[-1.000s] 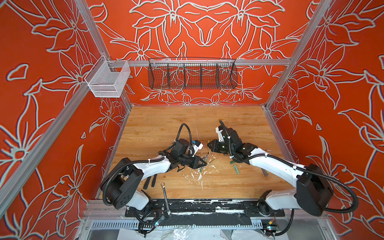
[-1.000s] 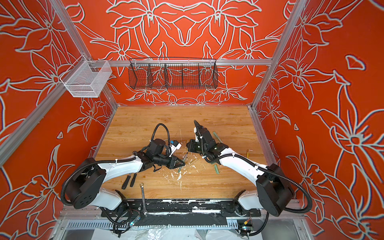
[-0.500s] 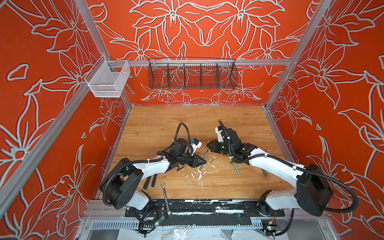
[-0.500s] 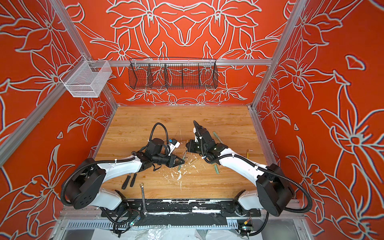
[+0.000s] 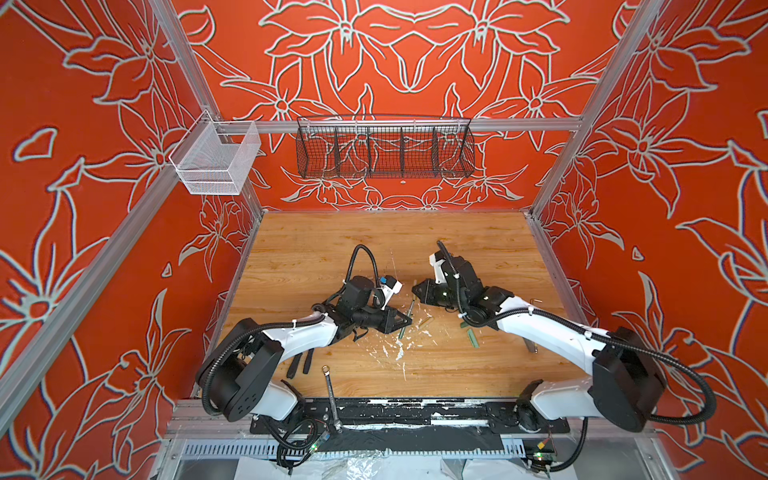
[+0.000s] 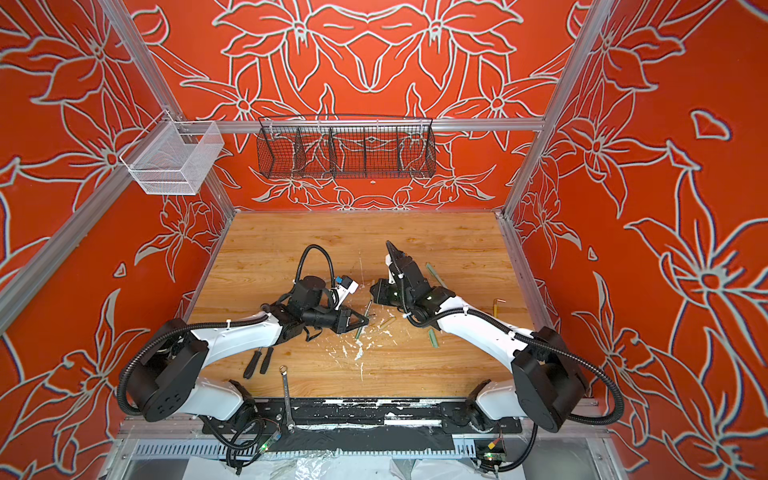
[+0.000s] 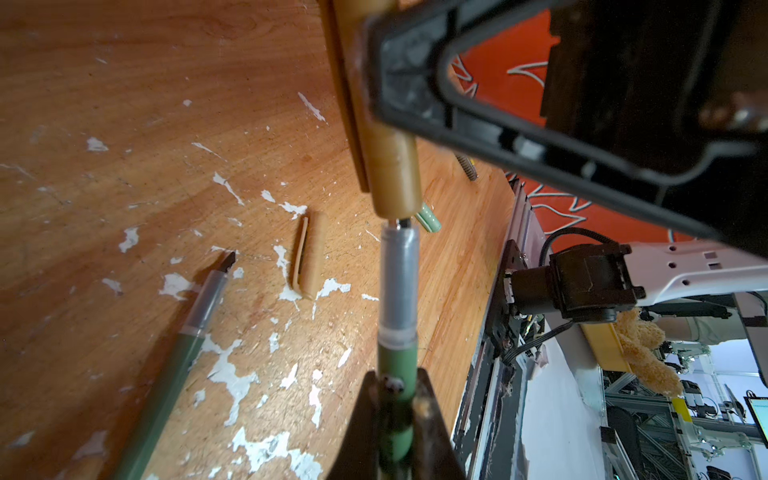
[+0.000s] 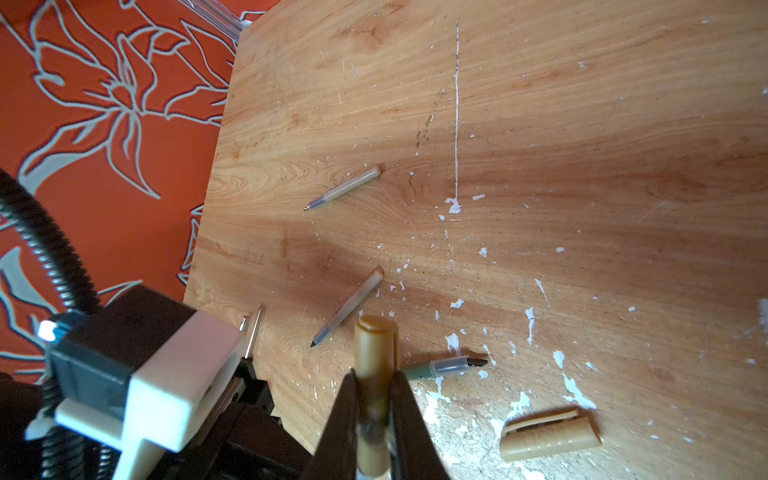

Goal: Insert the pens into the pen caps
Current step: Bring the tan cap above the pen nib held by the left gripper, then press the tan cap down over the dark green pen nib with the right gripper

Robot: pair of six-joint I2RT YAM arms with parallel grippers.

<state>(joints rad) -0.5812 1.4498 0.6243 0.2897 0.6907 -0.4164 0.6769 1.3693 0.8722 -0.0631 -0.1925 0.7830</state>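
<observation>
My left gripper point(image 7: 395, 384) is shut on the green barrel of a pen point(image 7: 397, 286). The pen's grey tip section points at the open end of a tan pen cap point(image 7: 392, 166), and its nib is just at the cap's mouth. That cap point(image 8: 374, 345) is clamped in my shut right gripper point(image 8: 374, 388). In both top views the left gripper point(image 5: 405, 322) and right gripper point(image 5: 417, 291) meet above the table's middle, with the pen point(image 6: 367, 307) between them. Loose on the wood lie a green pen point(image 8: 444, 368), two beige pens point(image 8: 345, 189) point(image 8: 351, 303) and a tan cap point(image 8: 548, 434).
Green caps point(image 5: 473, 336) lie by the right arm. Two black screwdrivers point(image 5: 301, 362) and a silver wrench point(image 5: 330, 395) rest near the front edge, and a hex key point(image 5: 536, 300) at the right. A black wire basket point(image 5: 384, 151) and a white mesh basket point(image 5: 214, 162) hang on the walls.
The left gripper with its pen has shifted a little toward the cap. The right arm has held still, and both grips are unchanged.
</observation>
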